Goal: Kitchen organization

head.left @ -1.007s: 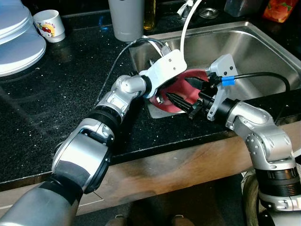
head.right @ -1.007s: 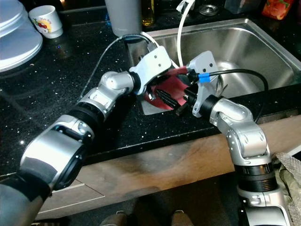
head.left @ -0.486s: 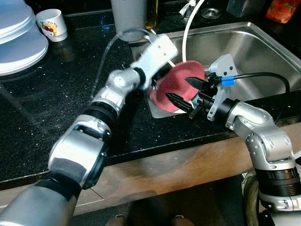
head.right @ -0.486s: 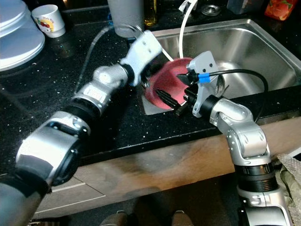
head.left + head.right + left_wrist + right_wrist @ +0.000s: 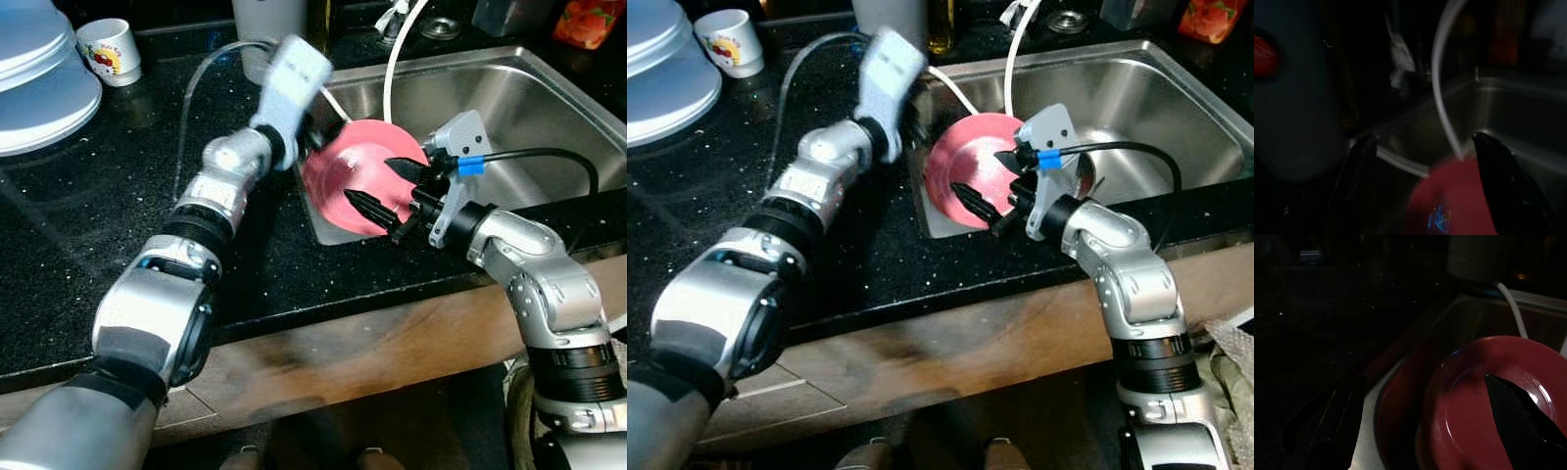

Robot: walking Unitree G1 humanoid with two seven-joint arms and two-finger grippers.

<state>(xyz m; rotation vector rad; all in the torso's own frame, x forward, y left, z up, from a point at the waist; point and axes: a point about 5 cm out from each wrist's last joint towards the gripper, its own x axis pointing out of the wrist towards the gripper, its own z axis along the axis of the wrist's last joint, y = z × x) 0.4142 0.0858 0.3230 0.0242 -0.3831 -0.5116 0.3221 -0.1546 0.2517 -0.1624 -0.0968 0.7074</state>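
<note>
Lifted since before — left claw (image 5: 318, 162) clear of red plate (image 5: 355, 176), right claw (image 5: 392, 188) open beside it

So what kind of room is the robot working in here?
Most likely a home kitchen: a stainless steel sink set into a black speckled countertop, with a cartoon mug and a red plate nearby.

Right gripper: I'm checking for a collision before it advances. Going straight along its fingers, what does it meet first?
Most likely the red plate at the sink's near-left corner: the open right gripper points at its face, one finger already overlapping it in the right wrist view, though depth is unclear.
</note>
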